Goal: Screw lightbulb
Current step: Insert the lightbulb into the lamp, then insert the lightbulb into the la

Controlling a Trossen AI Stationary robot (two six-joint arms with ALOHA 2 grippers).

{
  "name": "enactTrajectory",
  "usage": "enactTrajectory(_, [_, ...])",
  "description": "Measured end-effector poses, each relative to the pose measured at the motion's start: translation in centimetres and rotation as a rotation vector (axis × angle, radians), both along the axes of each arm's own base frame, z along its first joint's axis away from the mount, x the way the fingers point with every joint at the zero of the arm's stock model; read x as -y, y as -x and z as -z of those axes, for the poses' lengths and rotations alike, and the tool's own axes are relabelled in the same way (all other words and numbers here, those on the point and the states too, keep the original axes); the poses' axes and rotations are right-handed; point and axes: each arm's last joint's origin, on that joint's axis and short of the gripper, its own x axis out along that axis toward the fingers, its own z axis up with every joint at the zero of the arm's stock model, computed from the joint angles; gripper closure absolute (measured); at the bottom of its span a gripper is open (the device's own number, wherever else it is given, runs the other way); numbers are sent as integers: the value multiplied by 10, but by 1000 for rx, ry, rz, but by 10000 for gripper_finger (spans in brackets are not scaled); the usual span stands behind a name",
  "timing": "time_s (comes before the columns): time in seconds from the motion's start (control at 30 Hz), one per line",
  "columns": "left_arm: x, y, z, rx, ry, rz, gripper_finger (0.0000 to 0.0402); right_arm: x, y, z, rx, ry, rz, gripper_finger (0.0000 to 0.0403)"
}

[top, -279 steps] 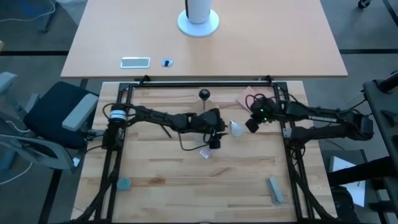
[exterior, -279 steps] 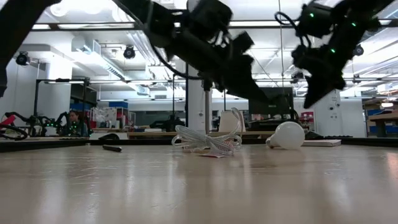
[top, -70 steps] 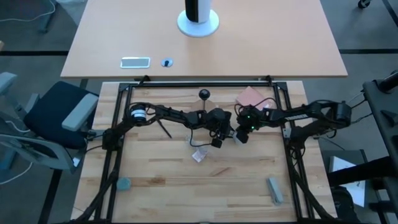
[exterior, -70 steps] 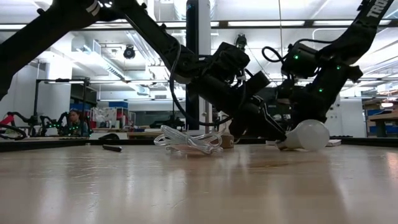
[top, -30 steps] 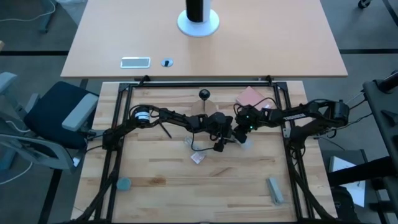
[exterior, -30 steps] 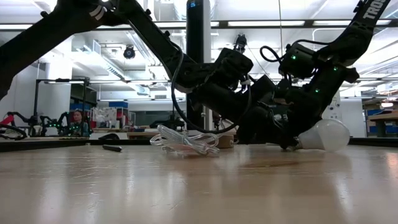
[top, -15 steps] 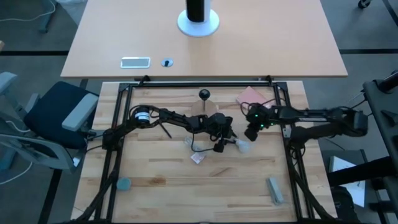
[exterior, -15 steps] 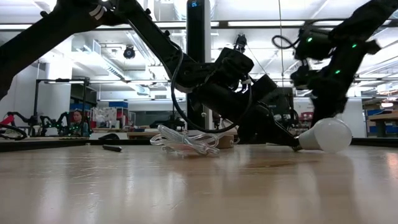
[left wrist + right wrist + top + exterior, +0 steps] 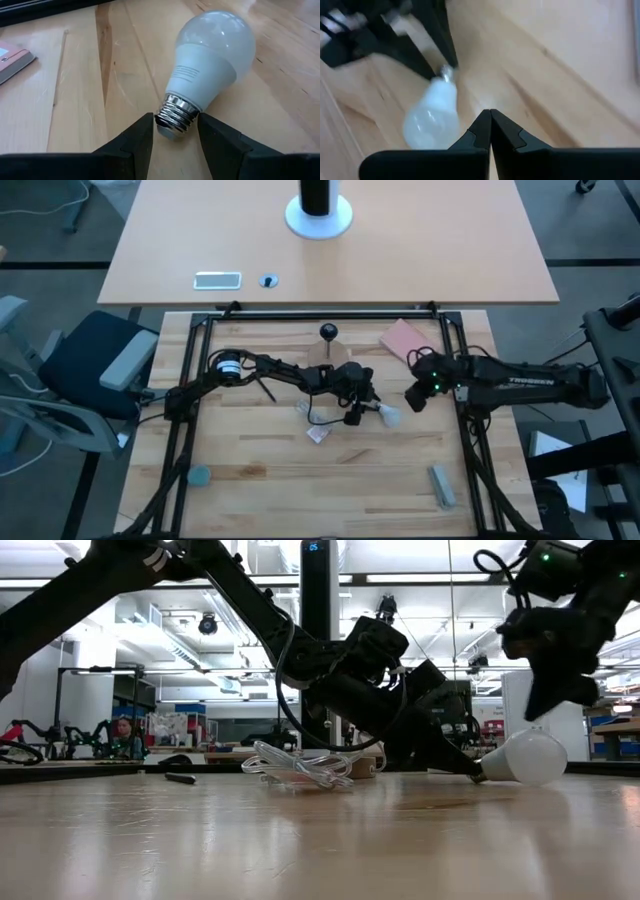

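The white lightbulb [image 9: 210,55] lies on its side on the wooden table [image 9: 260,480], just right of the middle; its globe [image 9: 528,758] rests on the wood. My left gripper [image 9: 175,131] reaches in from the left and is part open around the bulb's silvery screw base. My right gripper [image 9: 490,114] is shut on nothing and hangs above and to the right of the bulb [image 9: 388,415]. A black ball-shaped socket [image 9: 328,332] stands near the far edge. My left gripper's two open fingers stand either side of the lightbulb's screw base [image 9: 176,114], at its free end. The fingers slant down from the table's left and point along the bulb's length. The bulb lies level, with its globe on the table, pointing right.
A coiled pale cord [image 9: 300,768] and a small clear packet [image 9: 316,433] lie just left of my left gripper. A pink pad [image 9: 402,337] sits at the far right. A blue piece [image 9: 200,476] and a grey block [image 9: 442,485] lie near the front corners.
My right gripper has drawn back from the lightbulb toward the table's right edge and risen, staying shut and rolling a little. The lightbulb has stayed where it was, between my left gripper's open fingers.
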Motion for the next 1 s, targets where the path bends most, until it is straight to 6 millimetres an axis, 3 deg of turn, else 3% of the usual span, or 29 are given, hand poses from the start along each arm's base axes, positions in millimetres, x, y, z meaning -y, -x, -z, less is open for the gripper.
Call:
enactTrajectory(0.17, [1,0,0,-4,16,-8,255,-10,2,11,-142,-62,-1,403])
enactTrajectory(0.4, [2,0,0,-8,28,-14,255,-20,-1,16,-199,-89,-21,403])
enactTrajectory(0.73, [4,0,0,-9,28,-10,255,-38,-15,17,-87,-167,-150,403])
enactTrajectory(1.0, [4,0,0,-12,35,-17,255,-43,-32,29,-72,-156,-218,403])
